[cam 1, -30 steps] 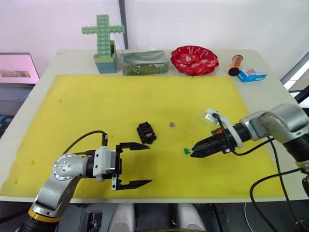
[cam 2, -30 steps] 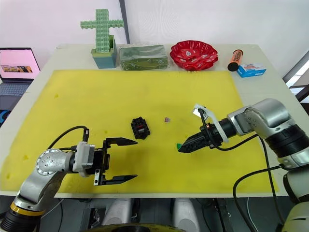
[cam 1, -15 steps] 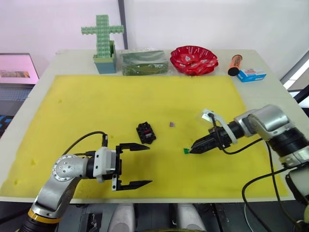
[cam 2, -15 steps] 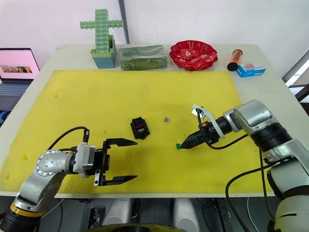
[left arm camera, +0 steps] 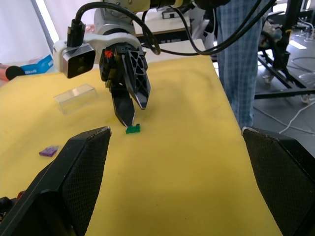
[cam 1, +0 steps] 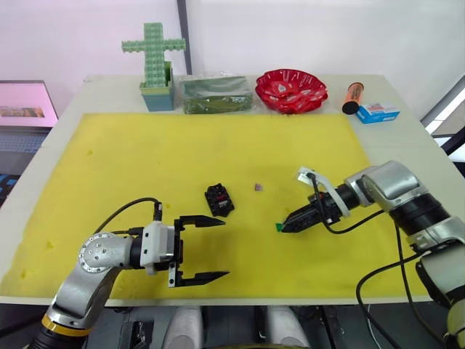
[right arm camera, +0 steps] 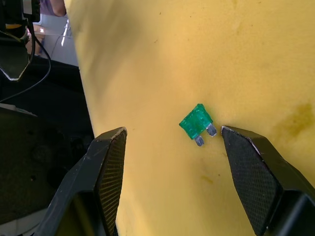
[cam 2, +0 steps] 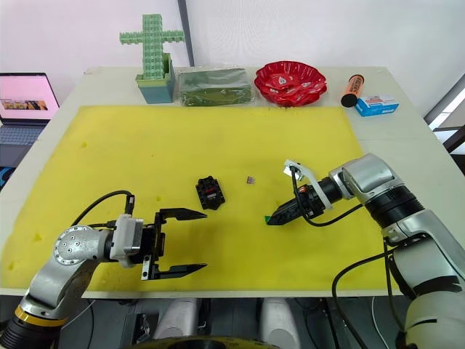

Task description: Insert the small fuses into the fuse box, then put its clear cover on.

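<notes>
- The fuse box (cam 1: 219,199) sits near the middle of the yellow foam mat (cam 1: 145,153), a small black ribbed block with a spot of red showing on top; I'd guess at least one fuse is already seated, though I can't make out the slots well enough to be sure.
- The green fuse (right arm camera: 197,124) lies flat on the mat to the right of the box, a translucent little block with two short metal blades sticking out.
- The right gripper (cam 1: 283,227) is down right at it, its fingers spread to either side of the fuse and not touching it yet.
- A purplish fuse (cam 1: 259,187) lies loose between the box and the right arm, so I judge two fuses are left to insert.
- The clear cover (left arm camera: 75,98) rests on the mat beyond the right gripper, a thin glassy rectangular lid, not yet fitted.
- The left gripper (cam 1: 211,247) hovers low over the front of the mat, near the box, fingers wide apart and holding nothing.
- The mat looks soft and slightly pitted, so the tiny fuse may press in when pinched.
</notes>
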